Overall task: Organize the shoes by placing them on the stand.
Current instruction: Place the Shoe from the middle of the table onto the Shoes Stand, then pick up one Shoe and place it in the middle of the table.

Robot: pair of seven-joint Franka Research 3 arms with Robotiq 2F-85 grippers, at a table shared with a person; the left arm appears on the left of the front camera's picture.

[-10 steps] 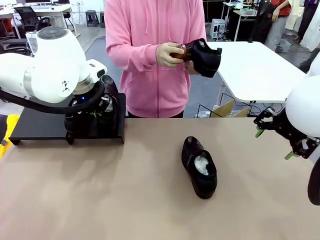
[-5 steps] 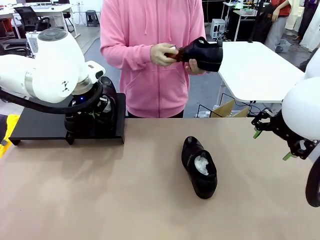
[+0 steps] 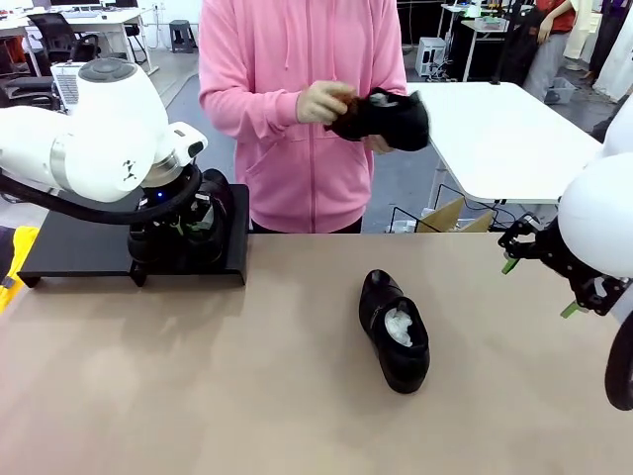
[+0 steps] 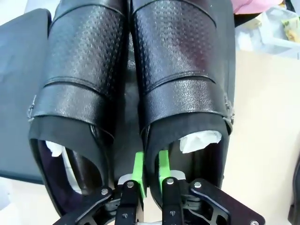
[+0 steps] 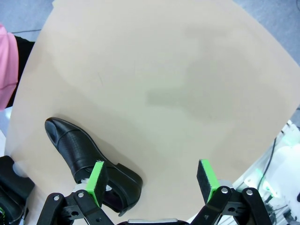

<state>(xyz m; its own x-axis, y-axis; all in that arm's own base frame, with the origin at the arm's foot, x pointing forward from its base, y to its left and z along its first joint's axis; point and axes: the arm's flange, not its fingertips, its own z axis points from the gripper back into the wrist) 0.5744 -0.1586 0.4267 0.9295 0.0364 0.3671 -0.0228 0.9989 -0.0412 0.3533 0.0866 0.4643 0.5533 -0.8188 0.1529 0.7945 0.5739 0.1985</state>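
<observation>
Side by side on low flat black rectangular stand point(image 3: 79, 247): two glossy black leather dress shoes point(image 4: 79, 70) stuffed with white crumpled paper point(image 4: 199, 139), left gripper point(image 4: 151, 168) opening around collar of outer shoe point(image 4: 183, 61). Right gripper point(image 5: 152, 180) spread wide over tan tabletop point(image 3: 247, 376), near third shoe point(image 3: 396, 332) lying there. Fourth shoe point(image 3: 391, 117) held in person's hands point(image 3: 318, 102).

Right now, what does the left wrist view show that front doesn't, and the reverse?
Left wrist adds: left gripper, jaws opening around the wall of the paper-stuffed shoe, its mate alongside. Front adds: the person's hand holding a third shoe, a fourth shoe on the tabletop, the right gripper open. Shared: the stand, shoes on it.
</observation>
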